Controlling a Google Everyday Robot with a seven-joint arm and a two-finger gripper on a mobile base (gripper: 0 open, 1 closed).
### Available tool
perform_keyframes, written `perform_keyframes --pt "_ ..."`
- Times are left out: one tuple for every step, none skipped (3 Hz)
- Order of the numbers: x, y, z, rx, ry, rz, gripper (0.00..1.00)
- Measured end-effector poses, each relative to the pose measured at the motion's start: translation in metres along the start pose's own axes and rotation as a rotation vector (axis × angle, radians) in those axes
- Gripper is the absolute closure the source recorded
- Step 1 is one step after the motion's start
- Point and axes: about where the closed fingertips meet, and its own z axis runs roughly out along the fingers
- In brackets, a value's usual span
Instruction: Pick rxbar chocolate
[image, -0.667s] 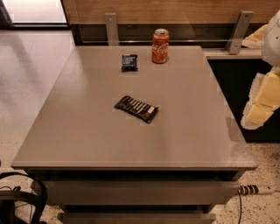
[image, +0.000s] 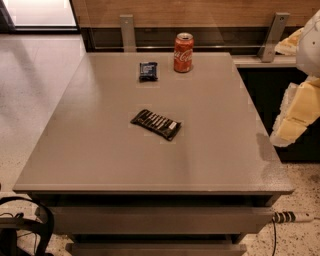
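The rxbar chocolate (image: 156, 124) is a long flat black wrapper with white lettering and a pale patch at its right end. It lies flat and slightly angled near the middle of the grey table (image: 100, 165). My gripper (image: 286, 131) hangs at the right edge of the view, beyond the table's right edge and well to the right of the bar, with pale yellow and white arm parts above it. It touches nothing on the table.
A red Coca-Cola can (image: 183, 52) stands upright at the back of the table. A small dark blue packet (image: 148, 71) lies to its left. A wooden wall with metal posts runs behind. A black bag strap (image: 30, 220) and a power strip (image: 292, 217) lie on the floor.
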Motion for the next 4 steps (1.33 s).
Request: perform_keyframes --pt "-0.014 -0.002 0.011 0.005 -0.089 0.062 0.00" --pt "-0.039 -0.006 0.042 -0.024 -0.204 0.143 0.00" --pt "-0.070 -0.009 0.082 -0.047 -0.393 0.236 0.00" --pt "-0.087 -0.012 0.101 -0.050 -0.505 0.275 0.00"
